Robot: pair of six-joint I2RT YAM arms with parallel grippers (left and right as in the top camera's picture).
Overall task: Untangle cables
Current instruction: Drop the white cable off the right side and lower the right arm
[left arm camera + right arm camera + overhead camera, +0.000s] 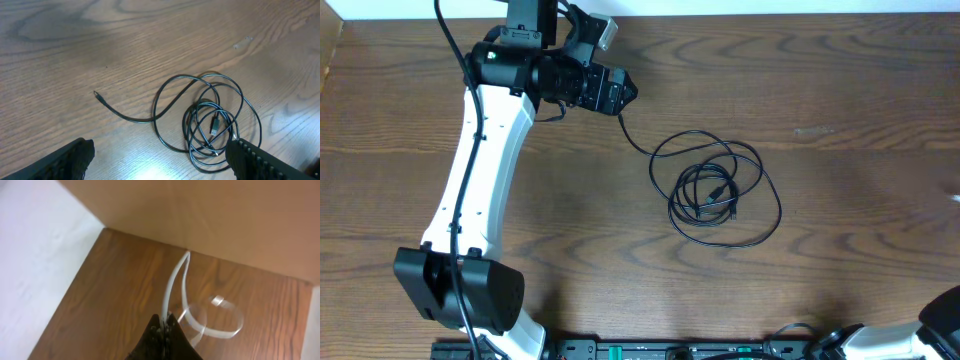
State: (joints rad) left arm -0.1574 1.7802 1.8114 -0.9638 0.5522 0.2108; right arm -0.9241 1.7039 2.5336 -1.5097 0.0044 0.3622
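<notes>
- While the black cable (pixel 718 192) lies mid-bench in several overlapping loops, one plug sits inside the coil and a single tail runs out to a free end (pixel 96 93) that rests flat on the wood.
- Left hand (pixel 625 93): poised above that free end and near the far edge. Its fingers (pixel 70 159) are spread wide at either side of the wrist view and hold nothing.
- Right hand (pixel 163 325): closed tight, off at the near right corner. A flat white cord (pixel 172 287) rises from between its tips and curls into a loop, so it appears pinched there.
- Step in hand (judged): carrying the white cord with the right hand while the left holds still, with no loop of the black cable yet drawn out.
- Next move (judged): bring the white cord on over the bench with the right hand and let it go, keeping the left hand where it is.
- Open room: the bench (pixel 840 260) is bare on both sides of the coil. The far edge lies close behind the left hand, and the left arm (pixel 480 170) crosses the left part, so there is least room toward the far edge.
- A beige wall (pixel 225 215) closes off the right hand's corner.
</notes>
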